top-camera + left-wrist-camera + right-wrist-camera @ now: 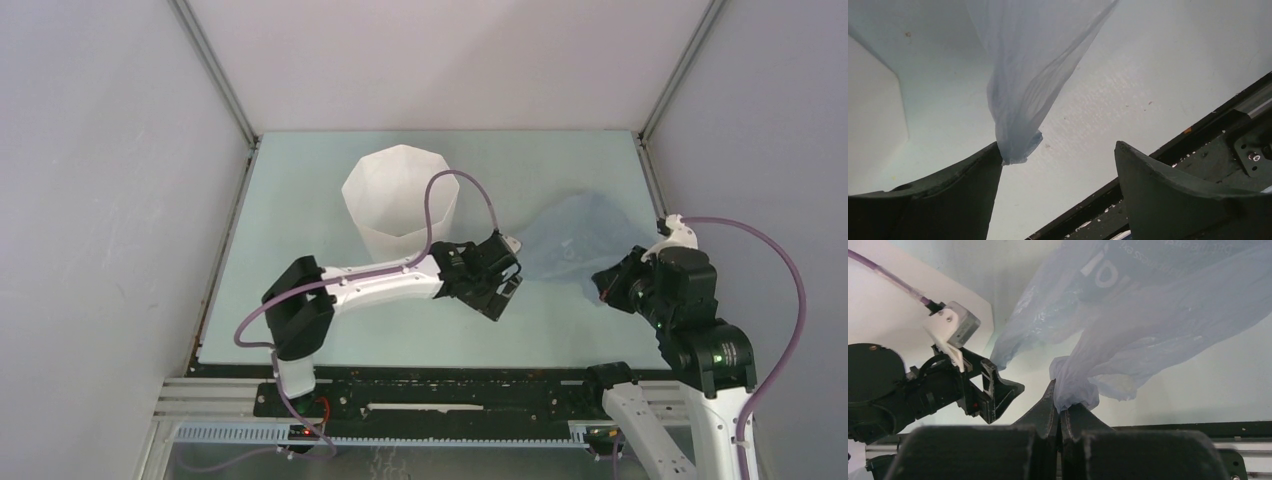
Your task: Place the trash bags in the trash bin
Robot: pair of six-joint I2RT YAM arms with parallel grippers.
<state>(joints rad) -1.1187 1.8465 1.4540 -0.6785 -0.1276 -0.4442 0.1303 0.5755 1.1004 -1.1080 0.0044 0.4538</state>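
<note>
Top external view: the trash bin (pixel 400 200) stands upright at the far centre of the desk (pixel 240 326). The pale blue trash bag (pixel 575 240) is to its right, outside it, between the left hand (pixel 508 278) and the right hand (pixel 604 285).

Left wrist view: the left hand is released, fingers (pixel 958 190) spread wide. A twisted end of the bag touches one fingertip.

Right wrist view: the right hand is clenched on a bunched fold of the bag.

Your way into the bin (pixel 395 232) from above is open; the left gripper (pixel 510 275) and stretched bag (pixel 575 238) block the table (pixel 560 335) right of it.
</note>
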